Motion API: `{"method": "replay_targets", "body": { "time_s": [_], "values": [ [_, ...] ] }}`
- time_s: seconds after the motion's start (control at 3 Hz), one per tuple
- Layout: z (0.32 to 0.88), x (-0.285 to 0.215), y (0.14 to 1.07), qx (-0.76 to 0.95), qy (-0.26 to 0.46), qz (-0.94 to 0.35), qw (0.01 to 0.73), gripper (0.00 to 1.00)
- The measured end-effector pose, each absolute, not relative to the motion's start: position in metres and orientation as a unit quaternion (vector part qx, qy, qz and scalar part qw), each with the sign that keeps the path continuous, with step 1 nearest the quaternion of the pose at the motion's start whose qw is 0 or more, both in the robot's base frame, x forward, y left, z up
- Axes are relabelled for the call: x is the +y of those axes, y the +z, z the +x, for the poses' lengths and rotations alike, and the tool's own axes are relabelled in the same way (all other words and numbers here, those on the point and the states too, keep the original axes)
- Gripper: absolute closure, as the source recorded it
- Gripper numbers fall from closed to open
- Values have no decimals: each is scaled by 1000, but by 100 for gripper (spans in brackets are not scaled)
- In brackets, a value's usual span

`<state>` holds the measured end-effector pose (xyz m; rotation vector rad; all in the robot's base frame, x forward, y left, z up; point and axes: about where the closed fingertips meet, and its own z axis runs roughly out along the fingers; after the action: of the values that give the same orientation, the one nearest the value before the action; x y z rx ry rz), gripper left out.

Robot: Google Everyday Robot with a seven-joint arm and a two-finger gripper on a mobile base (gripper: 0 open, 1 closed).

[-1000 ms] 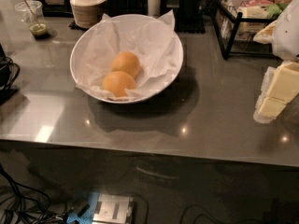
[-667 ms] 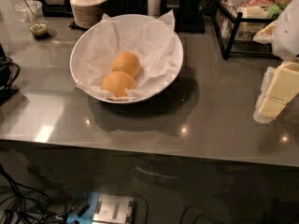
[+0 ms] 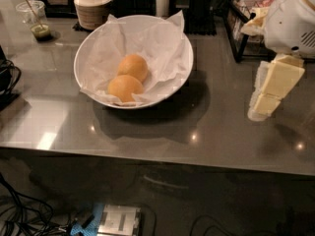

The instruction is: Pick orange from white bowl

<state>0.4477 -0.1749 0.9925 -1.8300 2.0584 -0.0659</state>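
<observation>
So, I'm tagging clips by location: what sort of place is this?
Likely a café or break-room counter: a grey countertop, black holders along its back, and a white bowl holding two bread rolls. The claw hangs at right.

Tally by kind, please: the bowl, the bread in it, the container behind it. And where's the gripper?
White bowl: 1
Bread rolls: 2, both in the bowl
Beige lidded container: 1, behind the bowl
Gripper: 1, right of the bowl, apart from it
Total: 5
</observation>
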Motion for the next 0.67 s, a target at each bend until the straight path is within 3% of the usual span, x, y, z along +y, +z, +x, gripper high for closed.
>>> {"method": "replay_targets", "body": {
  "time_s": [0.67],
  "values": [
    [447,-82,1012,627,40,-735,256,0]
  ]
}}
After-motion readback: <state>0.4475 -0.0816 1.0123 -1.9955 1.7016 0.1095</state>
